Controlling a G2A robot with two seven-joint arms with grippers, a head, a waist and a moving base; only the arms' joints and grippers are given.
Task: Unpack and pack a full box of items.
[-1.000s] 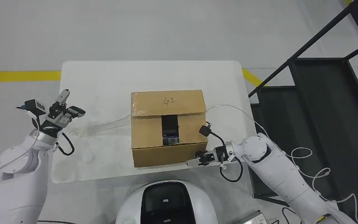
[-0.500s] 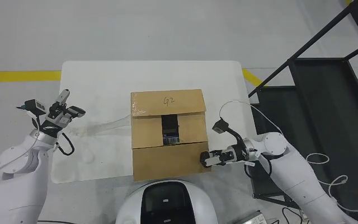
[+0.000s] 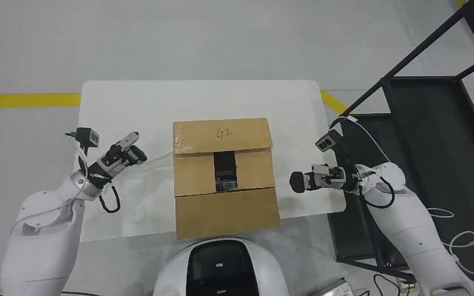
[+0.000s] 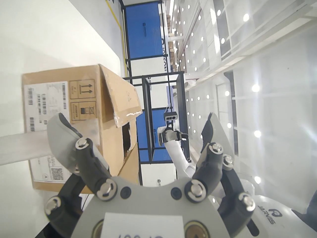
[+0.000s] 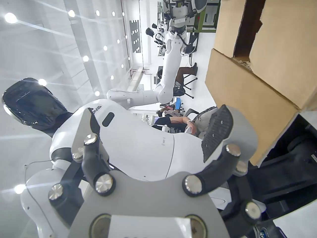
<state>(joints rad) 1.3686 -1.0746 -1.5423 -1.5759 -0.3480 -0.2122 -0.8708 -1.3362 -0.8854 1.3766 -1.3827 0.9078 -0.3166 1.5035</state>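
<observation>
Top view: the cardboard box (image 3: 226, 174) sits mid-counter (image 3: 126, 103), flaps part-closed, "G2" hand-written on the far one. The left gripper (image 3: 133, 149) and right gripper (image 3: 296, 182) flank it without touching. Left wrist view: fingers (image 4: 62, 134) spread, empty; a barcode label (image 4: 42, 102) and up-arrows mark the box side. Right wrist view: fingers spread, empty. The box is probably stiff and weighty when full; lift the flap edges.

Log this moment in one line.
box on table, flaps partly shut, dark item in gap | left gripper open, clear of box | right gripper open, clear of box
</observation>
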